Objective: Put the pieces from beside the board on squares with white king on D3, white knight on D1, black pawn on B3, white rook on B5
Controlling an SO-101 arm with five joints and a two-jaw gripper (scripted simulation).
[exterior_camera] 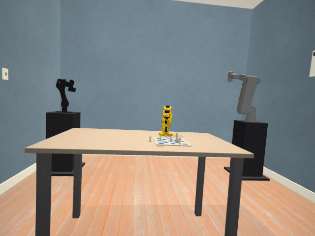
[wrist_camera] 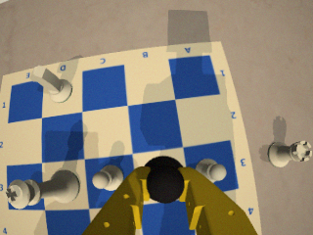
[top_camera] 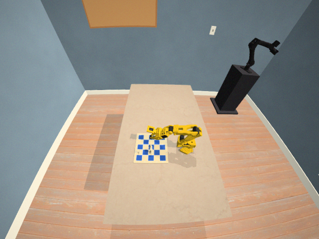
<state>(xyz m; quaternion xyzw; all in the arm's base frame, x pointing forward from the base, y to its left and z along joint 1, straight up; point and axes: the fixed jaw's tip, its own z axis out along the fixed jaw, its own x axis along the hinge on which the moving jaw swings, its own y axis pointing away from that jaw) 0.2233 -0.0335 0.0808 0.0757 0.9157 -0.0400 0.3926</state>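
Wrist view: the gripper (wrist_camera: 164,191) pinches the black pawn (wrist_camera: 164,179) by its round head, above the board (wrist_camera: 230,92) near the row-3 squares, column B apparently just below; the white rook (wrist_camera: 288,153) stands on the table beside the board's A edge. The pawn looks small, light, rigid and smooth, probably slippery; a hold on the narrow neck under the head seems surest; tipping on release is the likely risk.

Black pedestal (top_camera: 233,87), corkboard (top_camera: 119,12), table (exterior_camera: 101,142)
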